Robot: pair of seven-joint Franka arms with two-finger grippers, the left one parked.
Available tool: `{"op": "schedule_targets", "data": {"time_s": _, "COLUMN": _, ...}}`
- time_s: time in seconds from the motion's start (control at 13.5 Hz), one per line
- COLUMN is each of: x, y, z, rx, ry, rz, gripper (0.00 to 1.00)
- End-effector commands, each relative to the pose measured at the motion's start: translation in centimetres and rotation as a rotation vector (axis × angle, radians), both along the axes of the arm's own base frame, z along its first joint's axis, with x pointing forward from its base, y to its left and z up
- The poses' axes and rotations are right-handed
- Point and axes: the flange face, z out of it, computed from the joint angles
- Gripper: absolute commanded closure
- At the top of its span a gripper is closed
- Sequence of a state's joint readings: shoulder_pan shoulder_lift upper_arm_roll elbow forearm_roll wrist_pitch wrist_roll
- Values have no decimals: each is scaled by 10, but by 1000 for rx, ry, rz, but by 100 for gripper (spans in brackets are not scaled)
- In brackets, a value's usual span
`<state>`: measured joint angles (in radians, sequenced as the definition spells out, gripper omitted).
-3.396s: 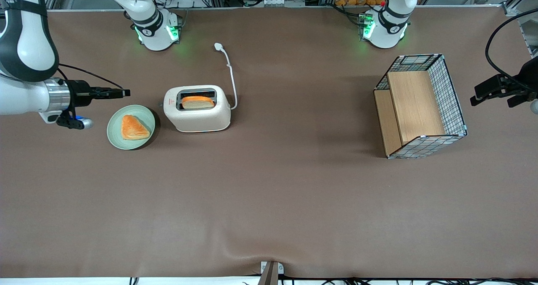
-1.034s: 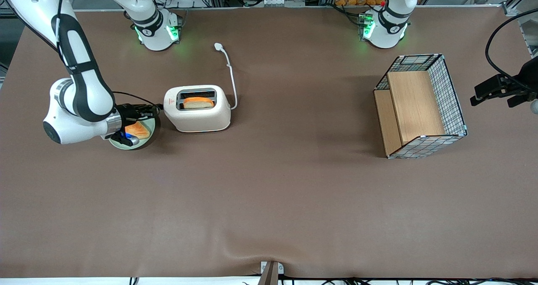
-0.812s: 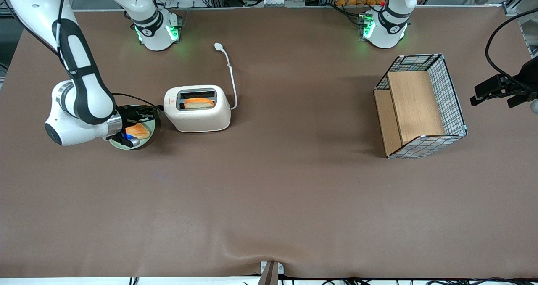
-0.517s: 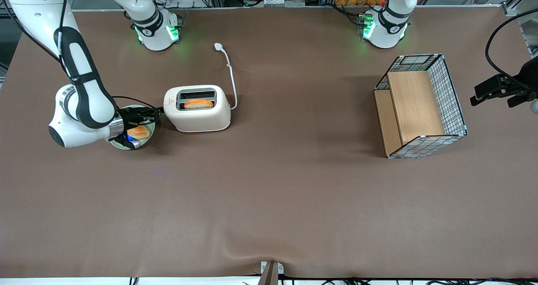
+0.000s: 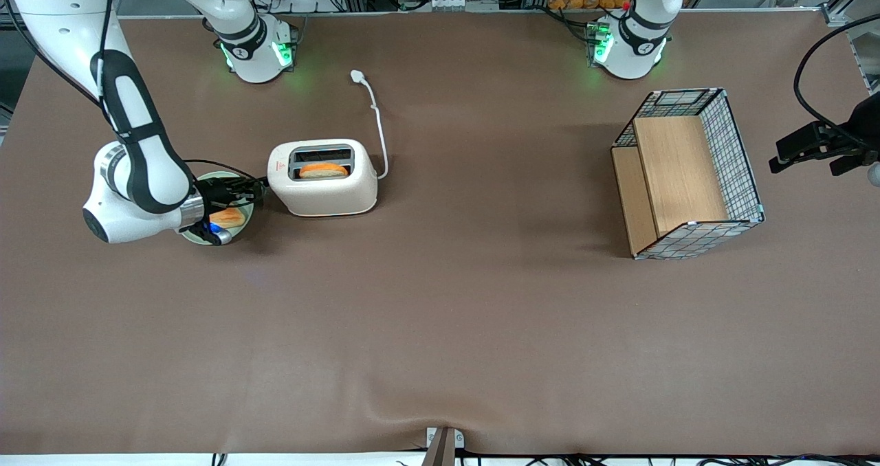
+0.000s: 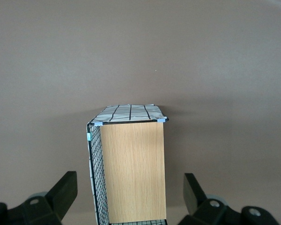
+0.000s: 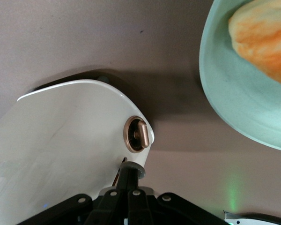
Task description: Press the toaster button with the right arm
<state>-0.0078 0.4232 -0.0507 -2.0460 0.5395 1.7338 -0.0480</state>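
The cream-white toaster (image 5: 323, 190) stands on the brown table with a slice of toast (image 5: 323, 170) low in its slot. My right arm (image 5: 141, 170) reaches over the green plate to the toaster's narrow end. The gripper (image 5: 258, 185) is shut, its fingertips (image 7: 130, 180) together against the small grey toaster button (image 7: 134, 168), pressed close to the toaster's end wall (image 7: 70, 140). A bronze round knob (image 7: 138, 135) sits just above the tab on that end.
A green plate (image 5: 242, 212) with a pastry (image 5: 227, 216) lies under my wrist; it also shows in the right wrist view (image 7: 234, 103). The white cord and plug (image 5: 357, 75) lie farther from the front camera than the toaster. A wire basket with wooden shelves (image 5: 687, 170) stands toward the parked arm's end.
My right gripper has come over the plate to the toaster's narrow end and has since edged lower. The toast now sits lower in the slot.
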Motion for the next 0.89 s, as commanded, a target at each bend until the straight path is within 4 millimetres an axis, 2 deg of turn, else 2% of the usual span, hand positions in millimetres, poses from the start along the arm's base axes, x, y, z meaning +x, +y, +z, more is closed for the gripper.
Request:
{"op": "schedule_targets", "data": {"time_s": 0.0, "x": 3, "y": 3, "z": -2, "rx": 22, "ry": -21, "rz": 0, "gripper": 100}}
{"op": "schedule_targets", "data": {"time_s": 0.22, "x": 15, "y": 1, "z": 27, "rx": 21, "ry": -59, "rz": 9, "gripper": 100}}
{"op": "schedule_targets", "data": {"time_s": 0.44, "x": 31, "y": -15, "z": 53, "rx": 4, "ry": -86, "rz": 28, "gripper": 100}}
{"op": "schedule_targets", "data": {"time_s": 0.52, "x": 36, "y": -21, "z": 60, "rx": -6, "ry": -96, "rz": 37, "gripper": 86}}
{"op": "schedule_targets", "data": {"time_s": 0.59, "x": 39, "y": -33, "z": 69, "rx": -18, "ry": -116, "rz": 25, "gripper": 53}}
{"op": "schedule_targets", "data": {"time_s": 0.66, "x": 42, "y": -38, "z": 79, "rx": -21, "ry": -145, "rz": 24, "gripper": 7}}
{"op": "schedule_targets", "data": {"time_s": 0.74, "x": 47, "y": -41, "z": 91, "rx": -32, "ry": -174, "rz": 31, "gripper": 0}}
{"op": "schedule_targets", "data": {"time_s": 0.81, "x": 53, "y": -47, "z": 108, "rx": -73, "ry": -209, "rz": 62, "gripper": 0}}
